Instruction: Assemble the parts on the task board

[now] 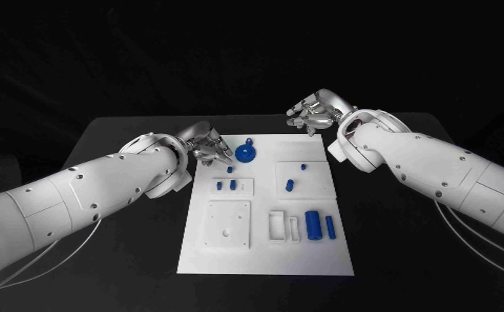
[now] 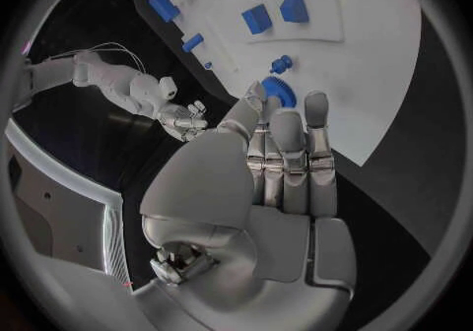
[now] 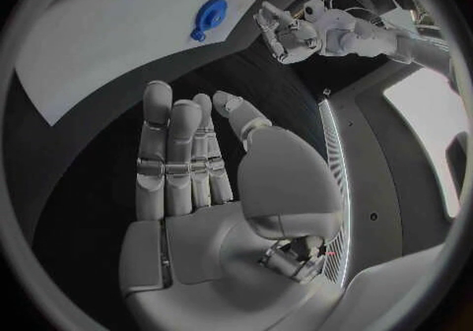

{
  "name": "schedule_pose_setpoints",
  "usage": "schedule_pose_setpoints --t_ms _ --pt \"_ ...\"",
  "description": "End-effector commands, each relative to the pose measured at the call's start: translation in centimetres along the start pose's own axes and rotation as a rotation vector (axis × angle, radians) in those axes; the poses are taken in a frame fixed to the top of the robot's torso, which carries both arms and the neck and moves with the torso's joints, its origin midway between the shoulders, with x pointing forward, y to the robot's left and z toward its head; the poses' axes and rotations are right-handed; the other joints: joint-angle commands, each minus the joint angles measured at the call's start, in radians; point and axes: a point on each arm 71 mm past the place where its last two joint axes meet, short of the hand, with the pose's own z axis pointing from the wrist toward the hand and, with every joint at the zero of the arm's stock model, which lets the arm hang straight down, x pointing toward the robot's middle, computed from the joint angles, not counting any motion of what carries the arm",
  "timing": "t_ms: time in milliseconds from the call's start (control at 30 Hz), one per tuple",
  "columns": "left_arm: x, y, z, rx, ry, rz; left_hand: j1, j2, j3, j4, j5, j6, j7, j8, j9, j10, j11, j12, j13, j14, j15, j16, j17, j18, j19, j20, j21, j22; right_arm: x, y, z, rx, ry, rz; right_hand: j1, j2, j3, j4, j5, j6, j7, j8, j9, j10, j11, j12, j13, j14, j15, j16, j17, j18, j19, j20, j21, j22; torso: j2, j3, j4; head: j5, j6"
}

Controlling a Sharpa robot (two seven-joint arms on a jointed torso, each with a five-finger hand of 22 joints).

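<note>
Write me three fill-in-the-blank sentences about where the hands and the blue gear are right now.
1. The blue gear lies on the white ____.
2. The hand nearest the gear is the ____ hand.
3. The right hand holds ____, its fingers nearly closed.

Missing words: task board; left; nothing

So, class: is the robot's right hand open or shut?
Nearly shut. In the right wrist view the right hand has its fingers nearly closed, its palm bare. It hangs over the black table, off the board.
</note>
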Motion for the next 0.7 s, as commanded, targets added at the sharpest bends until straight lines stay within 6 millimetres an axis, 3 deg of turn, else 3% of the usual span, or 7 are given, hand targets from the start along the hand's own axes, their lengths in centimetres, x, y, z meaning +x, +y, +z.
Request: schedule_pose_setpoints --t_ms 33,700 --pt "0.49 -0.13 0.16 -0.002 0.026 0.021 0.001 0.012 -0.006 0.000 -0.002 0.006 -0.004 -0.001 0.000 -0.002 -0.003 0.008 0.002 -0.002 -0.005 -0.002 0.001 -0.010 0.007 0.003 -0.005 0.014 0.13 0.14 0.02 -0.008 0.007 -0.009 -0.003 0.005 -0.006 0.000 0.002 0.001 -0.001 0.003 0.001 -0.006 -0.001 -0.006 0.001 0.003 -0.008 0.006 -0.001 0.001 0.028 -0.009 0.002 0.001 0.001 0.0005 -0.0008 -0.001 0.000" --pt "1.18 -0.02 0.53 -0.017 0.040 0.032 0.000 0.022 -0.009 -0.004 0.011 0.021 -0.007 -0.001 0.001 -0.014 -0.008 0.061 0.006 0.000 -0.008 0.002 0.008 -0.011 0.012 0.000 -0.010 0.016 0.17 0.18 0.05 -0.009 0.006 -0.007 -0.002 0.004 -0.010 0.006 0.006 -0.001 -0.001 0.003 0.001 -0.005 -0.001 -0.012 0.009 0.002 -0.008 0.011 -0.005 0.001 0.029 -0.009 -0.001 0.004 -0.001 0.0001 -0.0006 -0.003 -0.003"
